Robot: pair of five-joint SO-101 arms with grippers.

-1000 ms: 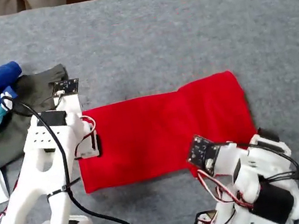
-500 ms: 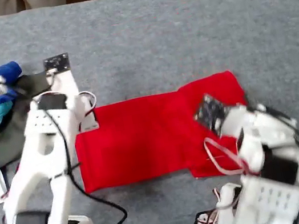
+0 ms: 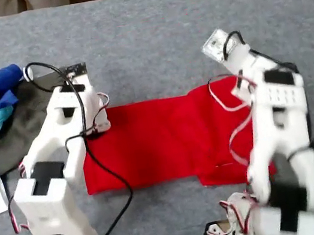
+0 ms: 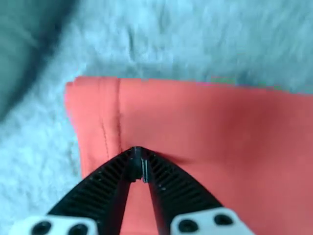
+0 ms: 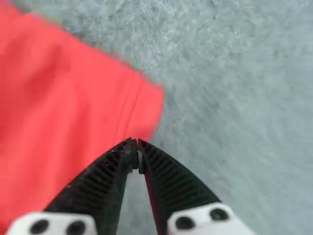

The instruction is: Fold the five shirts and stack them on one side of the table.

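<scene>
Left gripper [image 4: 141, 167] over red shirt [image 4: 210, 132] corner

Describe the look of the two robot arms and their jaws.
The left arm and the right arm are blocky white plastic with black motor blocks. Red, white and black cables loop along them; a small circuit board sits near each wrist. The jaws are black, tapered and ribbed inside, on white bases with round screw holes.

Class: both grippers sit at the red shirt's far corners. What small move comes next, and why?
Probably open both and lower onto the corners: the left gripper and right gripper are shut, and the red shirt lies flat, apparently ungripped.
</scene>
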